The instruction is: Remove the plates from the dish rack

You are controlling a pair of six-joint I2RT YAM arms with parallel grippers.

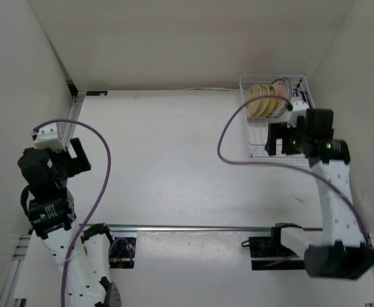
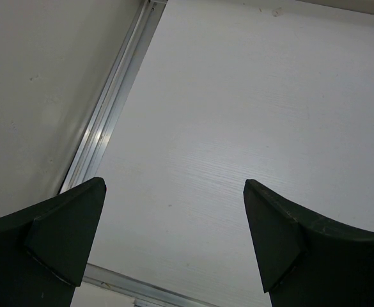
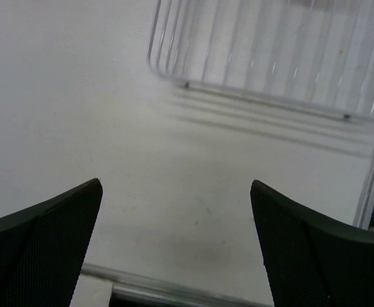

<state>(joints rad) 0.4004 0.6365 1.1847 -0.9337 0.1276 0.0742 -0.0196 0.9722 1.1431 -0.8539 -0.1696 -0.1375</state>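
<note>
**While both claws gape, the plates sit in the rack**

Where the white bench (image 1: 174, 166) reaches its far right corner, the dish rack (image 1: 256, 142) sits, its long side running toward the arms. The right arm (image 1: 332, 188) reaches to the rack's near end. The left arm (image 1: 46, 198) is folded well apart, at the bench's left edge. The plates (image 1: 262, 101) stand on edge in a row at the rack's far end: small cream ones to the left, a larger orange-red patterned plate (image 1: 282, 94) to their right. Right claw (image 3: 176, 211): released, nothing between the jaws, rack wire just ahead. Left claw (image 2: 174, 211): released, grasping nothing, above bare bench.
</note>
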